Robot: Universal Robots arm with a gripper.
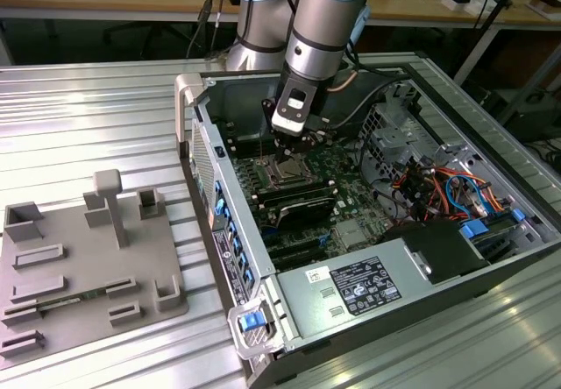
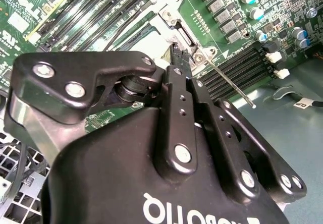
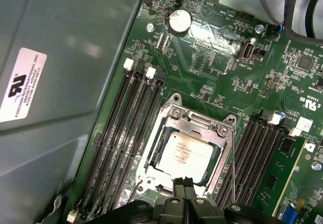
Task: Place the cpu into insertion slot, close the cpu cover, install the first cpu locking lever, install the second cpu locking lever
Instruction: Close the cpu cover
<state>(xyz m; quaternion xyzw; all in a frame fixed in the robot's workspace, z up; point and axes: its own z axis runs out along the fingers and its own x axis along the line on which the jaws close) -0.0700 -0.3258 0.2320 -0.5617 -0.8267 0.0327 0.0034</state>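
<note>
The claw (image 3: pixel 184 182) has its two black fingertips (image 2: pixel 176 57) pressed together with nothing visible between them. It stands at the near edge of the insertion slot (image 1: pixel 287 175), low over the green circuit board (image 3: pixel 212 57).

Just beyond the tips, the cpu (image 3: pixel 185 156) lies flat in the slot, its silvery top facing up. The cpu cover (image 3: pixel 199 120) appears to be down around it, so the chip shows through the cover's window. Whether the tips touch the cover's edge I cannot tell.

Beside the slot, a thin metal locking lever (image 2: pixel 232 85) sticks out free over the black memory slots (image 3: pixel 126 133) and looks unlatched.

As a judgement, the chip is light, stiff and smooth-topped, and fragile on its underside, so it should be held by its pale edges only. The cover looks like thin, rigid sheet metal that swings freely on its hinge. It is best pushed on its frame, never through the window onto the chip. The lever is probably a springy, slick wire that resists near its pivot, so the bent free end is the place to take it.

All this sits inside an open computer case (image 1: pixel 219 222) lying on the ribbed metal desk (image 1: pixel 88 117).
</note>
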